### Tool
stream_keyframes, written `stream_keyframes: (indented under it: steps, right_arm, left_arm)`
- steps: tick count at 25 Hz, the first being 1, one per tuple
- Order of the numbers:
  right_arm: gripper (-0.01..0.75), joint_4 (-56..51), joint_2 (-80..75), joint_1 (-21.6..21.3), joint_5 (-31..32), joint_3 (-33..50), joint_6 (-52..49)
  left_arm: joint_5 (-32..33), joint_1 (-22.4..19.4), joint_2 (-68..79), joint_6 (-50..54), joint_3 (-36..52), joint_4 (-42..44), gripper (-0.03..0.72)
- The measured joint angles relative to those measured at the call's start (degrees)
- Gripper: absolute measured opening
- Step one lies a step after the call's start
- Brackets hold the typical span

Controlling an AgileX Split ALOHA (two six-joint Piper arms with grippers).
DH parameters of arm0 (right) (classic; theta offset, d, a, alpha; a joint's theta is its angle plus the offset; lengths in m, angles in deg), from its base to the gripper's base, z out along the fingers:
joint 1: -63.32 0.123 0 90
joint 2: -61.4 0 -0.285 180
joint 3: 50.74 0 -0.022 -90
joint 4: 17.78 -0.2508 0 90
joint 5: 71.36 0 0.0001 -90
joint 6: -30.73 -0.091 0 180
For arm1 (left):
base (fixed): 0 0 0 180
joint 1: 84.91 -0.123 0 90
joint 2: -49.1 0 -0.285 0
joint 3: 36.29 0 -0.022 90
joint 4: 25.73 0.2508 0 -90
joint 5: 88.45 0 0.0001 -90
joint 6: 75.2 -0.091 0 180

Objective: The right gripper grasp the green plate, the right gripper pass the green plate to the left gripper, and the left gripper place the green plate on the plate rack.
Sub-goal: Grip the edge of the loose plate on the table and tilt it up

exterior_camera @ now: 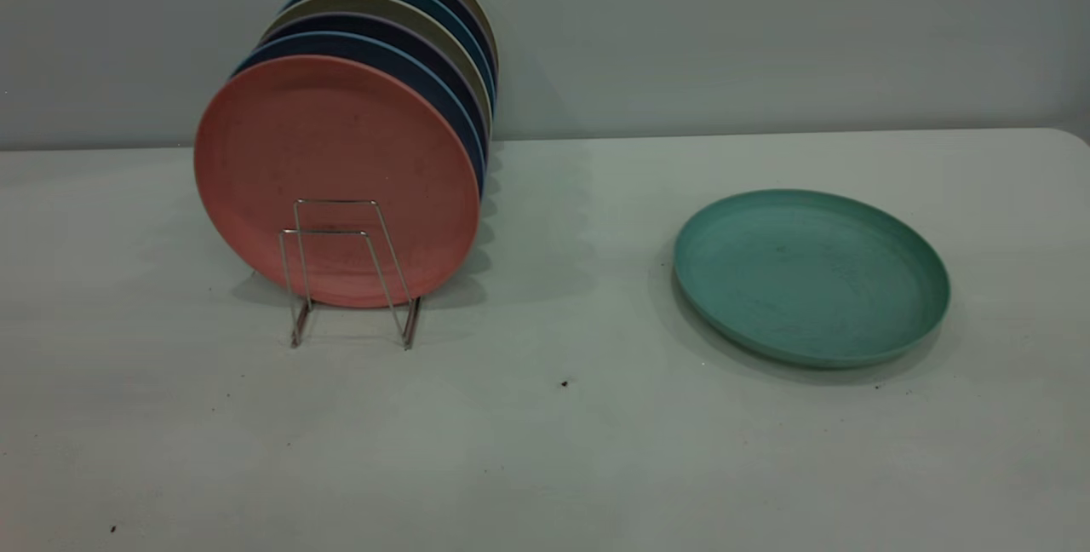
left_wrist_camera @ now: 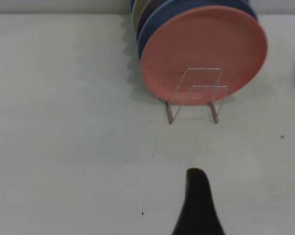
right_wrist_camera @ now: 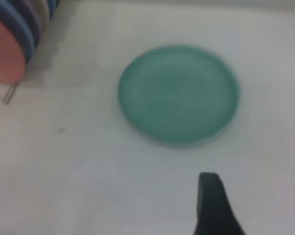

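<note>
The green plate (exterior_camera: 811, 275) lies flat on the white table at the right, and shows whole in the right wrist view (right_wrist_camera: 178, 93). The plate rack (exterior_camera: 349, 271) stands at the left with its front wire loops free; it also shows in the left wrist view (left_wrist_camera: 196, 95). Neither arm shows in the exterior view. The left gripper (left_wrist_camera: 197, 196) shows only as one black tip over bare table, well short of the rack. The right gripper (right_wrist_camera: 209, 196) shows only as one black tip over bare table, a little short of the green plate. Neither holds anything.
A salmon-pink plate (exterior_camera: 336, 177) stands upright at the rack's front, with several dark blue and beige plates (exterior_camera: 400, 32) in a row behind it. The table's back edge (exterior_camera: 766, 135) meets a grey wall. Bare table lies between the rack and the green plate.
</note>
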Motion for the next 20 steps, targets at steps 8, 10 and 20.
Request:
stream_keyframes:
  steps: [8,10,20]
  right_arm:
    - [0.460,-32.9,-31.2,-0.5,-3.2,-7.2,30.9]
    - [0.460,-41.5,-38.4,-1.7,-2.2,-8.8,39.5]
    - [0.460,-58.9,-66.9,-10.3,0.9,-17.3,59.3]
  left_arm:
    - [-4.1,0.0,12.6,-2.7,-3.9,-0.2,0.585]
    - [-4.1,0.0,13.6,-2.7,-4.0,-0.2,0.585]
    - [-4.1,0.0,14.0,-2.8,-4.0,-0.2,0.585]
